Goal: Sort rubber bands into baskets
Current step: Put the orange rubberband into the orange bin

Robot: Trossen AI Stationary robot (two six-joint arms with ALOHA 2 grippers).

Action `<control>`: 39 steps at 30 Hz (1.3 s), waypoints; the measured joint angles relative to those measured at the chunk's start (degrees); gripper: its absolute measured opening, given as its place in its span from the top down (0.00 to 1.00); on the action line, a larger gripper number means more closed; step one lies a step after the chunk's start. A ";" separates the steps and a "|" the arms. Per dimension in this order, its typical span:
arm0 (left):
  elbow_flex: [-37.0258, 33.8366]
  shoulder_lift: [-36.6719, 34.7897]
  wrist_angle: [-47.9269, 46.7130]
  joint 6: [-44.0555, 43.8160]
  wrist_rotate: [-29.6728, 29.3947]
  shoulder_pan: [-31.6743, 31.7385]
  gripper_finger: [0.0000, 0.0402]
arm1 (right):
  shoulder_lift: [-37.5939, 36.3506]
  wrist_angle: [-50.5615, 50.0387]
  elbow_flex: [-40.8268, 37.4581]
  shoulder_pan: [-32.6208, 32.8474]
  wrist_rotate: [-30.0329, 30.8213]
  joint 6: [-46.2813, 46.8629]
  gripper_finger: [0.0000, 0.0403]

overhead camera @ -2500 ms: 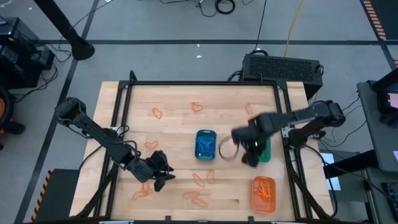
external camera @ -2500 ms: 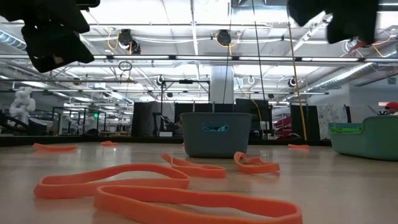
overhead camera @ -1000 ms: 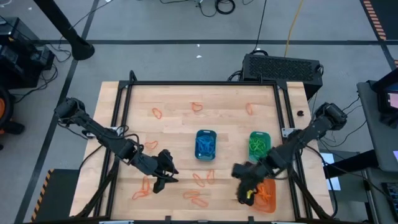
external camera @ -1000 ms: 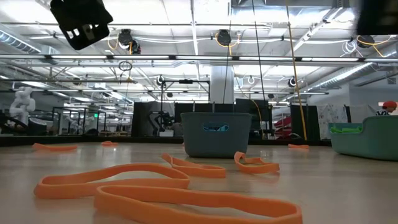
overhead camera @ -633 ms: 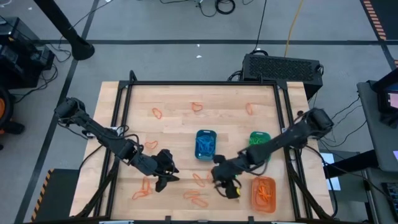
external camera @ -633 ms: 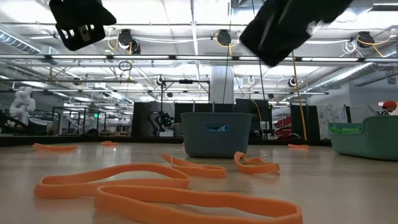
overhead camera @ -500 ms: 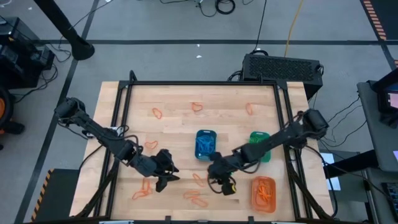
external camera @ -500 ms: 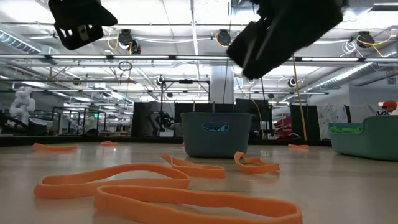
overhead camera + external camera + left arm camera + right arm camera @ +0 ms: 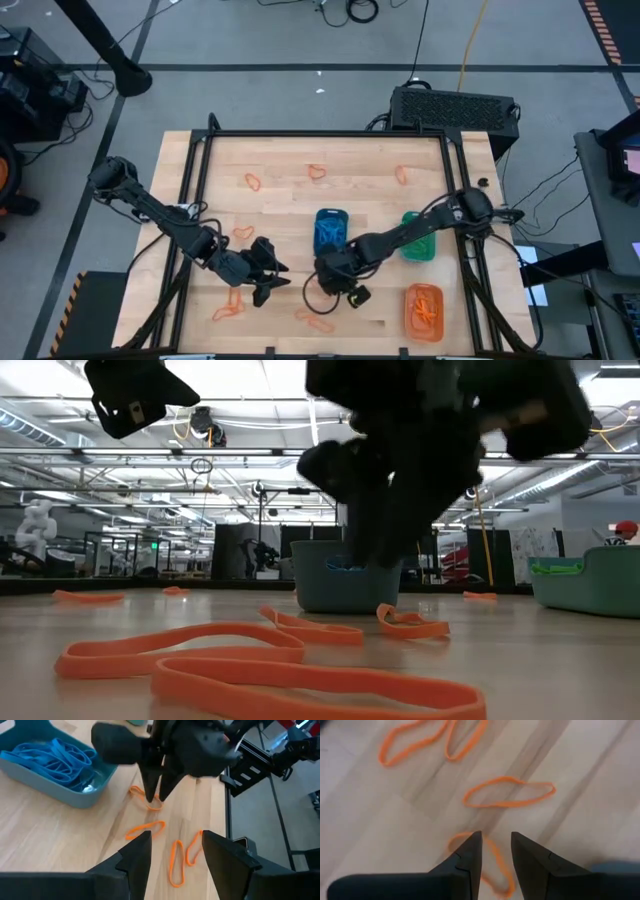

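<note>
Right gripper (image 9: 492, 851), fingers slightly apart, empty, over orange band (image 9: 490, 865); left wrist view shows blue basket (image 9: 52, 767) at 10 o'clock. Left gripper (image 9: 172, 851) open, empty.

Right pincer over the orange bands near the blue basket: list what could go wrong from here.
1. The right pincer, open, points down at one orange rubber band with others lying near; it might catch two or miss the thin loop.
2. The blue basket sits close beside that arm; a swing might nudge it.
3. The left pincer hangs open nearby over the same patch, so the arms could crowd.
</note>
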 joint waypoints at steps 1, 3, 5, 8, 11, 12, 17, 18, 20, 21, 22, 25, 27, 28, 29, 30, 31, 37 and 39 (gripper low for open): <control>0.00 0.00 -0.04 0.00 -0.03 0.00 0.55 | 0.89 -0.77 0.62 -0.13 -0.02 -1.58 0.76; -0.02 0.02 -0.12 0.01 -0.06 0.00 0.55 | 2.42 -1.50 1.39 -0.32 0.01 -4.47 0.76; -0.02 0.02 -0.20 0.00 -0.10 0.00 0.55 | 3.42 -2.86 1.70 -0.51 0.17 -6.46 0.76; -0.04 0.02 -0.49 -0.02 -0.14 0.00 0.55 | 4.71 -2.23 2.06 -0.76 1.27 -8.12 0.76; -0.04 0.02 -0.87 -0.02 -0.17 0.00 0.55 | 5.89 -2.62 2.06 -1.11 1.72 -8.99 0.76; -0.04 0.02 -0.82 -0.02 -0.17 0.00 0.55 | 6.08 -3.03 2.06 -1.22 1.31 -8.84 0.76; -0.04 0.02 -1.22 -1.38 -0.17 -0.04 0.55 | 6.39 -7.22 2.32 -1.00 0.78 -8.34 0.76; -0.04 0.02 -1.24 -1.40 -0.17 -0.04 0.55 | 6.39 -7.88 2.33 -0.88 0.60 -8.50 0.77; -0.04 0.02 -1.22 -1.40 -0.17 -0.04 0.55 | 6.24 -8.54 2.31 -0.62 0.44 -8.58 0.79; -0.04 0.02 -1.22 -1.40 -0.17 -0.04 0.55 | 6.13 -8.89 2.27 -0.50 0.40 -8.68 0.81; -0.04 0.02 -1.24 -1.40 -0.17 -0.04 0.55 | 6.10 -9.17 2.25 -0.43 0.34 -8.82 0.84; -0.04 0.02 -1.27 -1.28 -0.17 -0.04 0.55 | 6.08 -10.66 2.77 -0.42 -0.31 -8.04 0.95; -0.04 0.02 -1.48 -1.25 -0.17 -0.04 0.55 | 6.08 -12.45 3.59 -0.37 -0.27 -6.45 0.98; -0.04 0.02 -1.59 -1.03 -0.17 -0.04 0.55 | 6.08 -13.20 4.08 -0.37 -0.26 -5.15 0.98; -0.04 0.02 -1.61 -0.88 -0.19 -0.04 0.55 | 6.08 -14.06 4.54 -0.37 -0.26 -4.15 0.99; -0.04 0.02 -1.61 -0.45 -0.19 0.02 0.55 | 5.71 -14.81 5.11 -0.37 -0.20 -3.07 0.99; -0.04 0.02 -1.57 0.04 -0.23 0.02 0.55 | 5.31 -15.26 5.53 -0.37 -0.16 -2.20 0.99; -0.04 0.00 -1.59 1.62 -2.65 0.05 0.55 | 0.23 -22.34 6.39 0.08 0.06 6.62 1.00; -0.04 0.00 -1.59 3.16 -3.30 0.16 0.55 | -2.06 -26.77 6.39 0.78 0.06 9.38 1.00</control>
